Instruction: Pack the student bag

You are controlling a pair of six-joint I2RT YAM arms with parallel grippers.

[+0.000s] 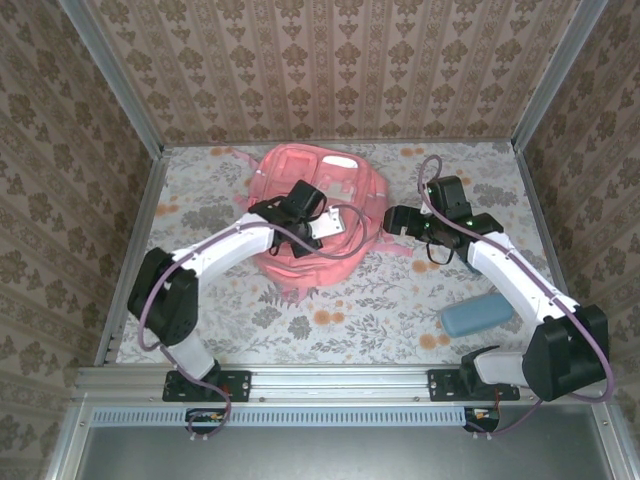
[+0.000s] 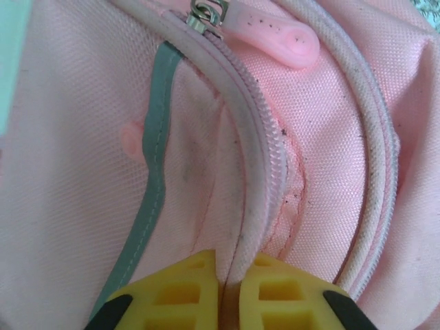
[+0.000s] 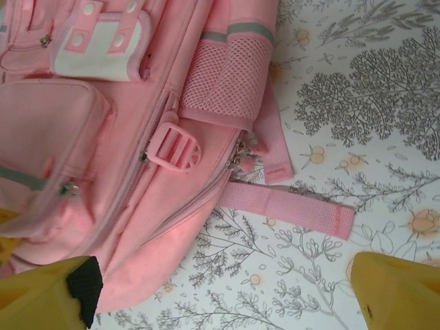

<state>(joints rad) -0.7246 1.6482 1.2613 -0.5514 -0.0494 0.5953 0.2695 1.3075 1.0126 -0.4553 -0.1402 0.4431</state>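
Observation:
The student bag (image 1: 330, 180) is a large pink backpack lying flat at the middle back of the table. My left gripper (image 1: 288, 220) rests on the bag's near part. In the left wrist view its yellow fingers (image 2: 185, 289) are shut on a fold of the student bag (image 2: 75, 151) along the pale zipper seam (image 2: 265, 165), below the pink zipper pull (image 2: 278, 31). My right gripper (image 1: 393, 221) hovers just right of the bag and is open. Its fingers (image 3: 48, 295) stand wide over the student bag's corner (image 3: 110, 227) and bare table.
A blue pencil case (image 1: 478, 315) lies on the floral table at the near right, beside the right arm. A loose pink strap (image 3: 292, 206), a buckle (image 3: 175, 148) and a mesh side pocket (image 3: 223, 82) sit on the bag's right side. Patterned walls enclose the table.

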